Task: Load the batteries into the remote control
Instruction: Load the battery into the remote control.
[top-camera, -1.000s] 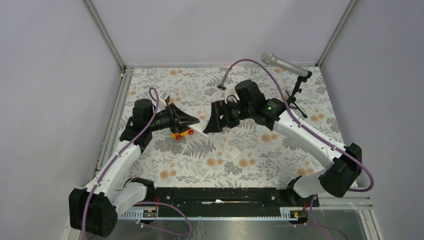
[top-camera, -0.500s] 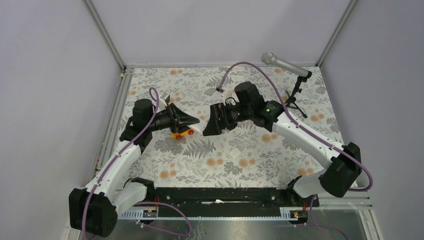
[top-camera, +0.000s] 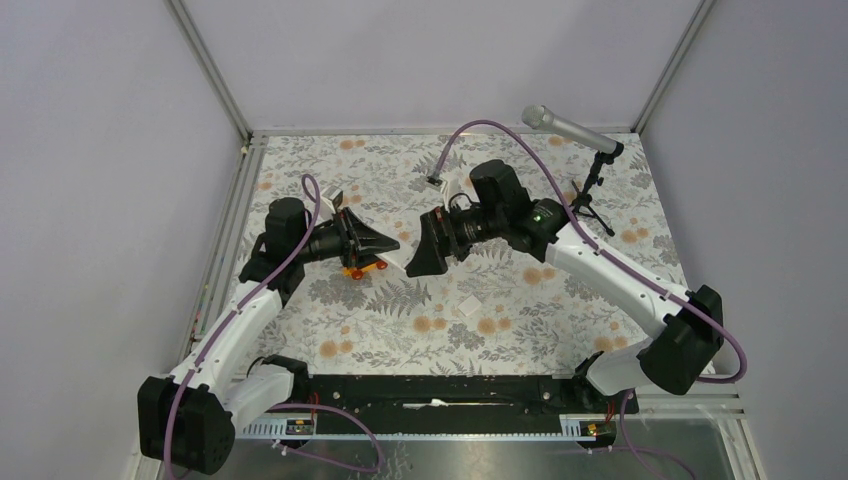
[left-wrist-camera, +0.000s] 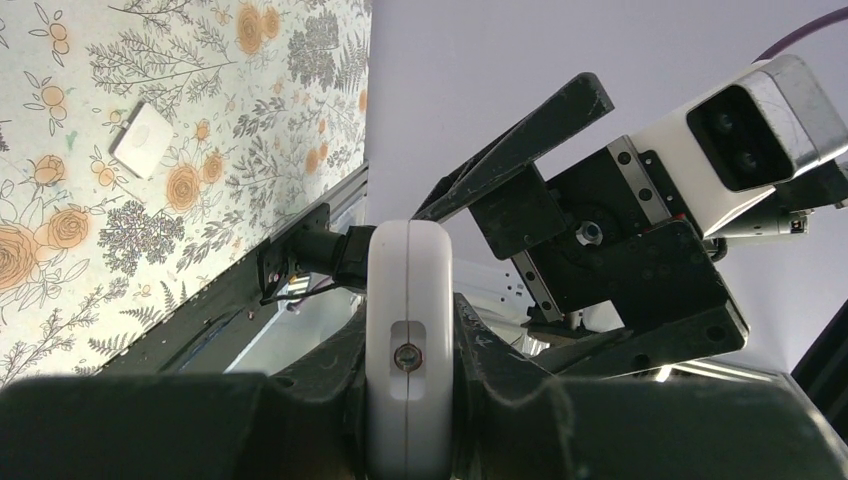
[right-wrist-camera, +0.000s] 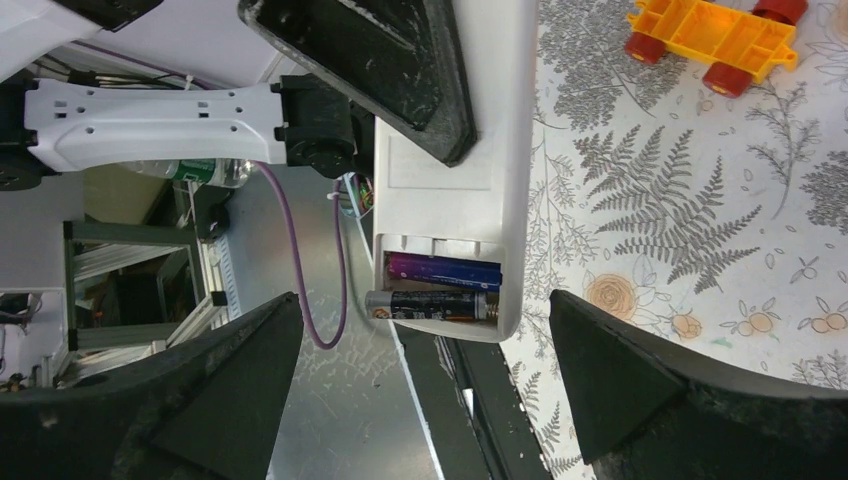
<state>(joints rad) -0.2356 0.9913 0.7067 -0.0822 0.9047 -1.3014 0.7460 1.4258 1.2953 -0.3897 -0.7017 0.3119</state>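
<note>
My left gripper (top-camera: 385, 243) is shut on the remote control (top-camera: 396, 261), holding it above the mat. In the left wrist view the white remote control (left-wrist-camera: 410, 300) stands edge-on between my left gripper's (left-wrist-camera: 410, 400) fingers. The right wrist view shows the remote control's plain back (right-wrist-camera: 470, 150) with its compartment uncovered. Two batteries lie in it side by side, one purple (right-wrist-camera: 445, 270), one black (right-wrist-camera: 435, 305); the black one's end juts slightly past the edge. My right gripper (right-wrist-camera: 425, 300) is open, its fingers either side of the compartment end, touching nothing; in the top view it (top-camera: 425, 252) faces the left gripper.
An orange toy car (top-camera: 362, 268) sits on the floral mat under the left gripper. A small flat white square piece (top-camera: 470, 308) lies nearer the front. A microphone on a stand (top-camera: 593, 185) is at the back right. Metal rails border the mat.
My right gripper has edged slightly toward the remote control and its jaws have spread a little wider. The left gripper and remote control have not moved.
</note>
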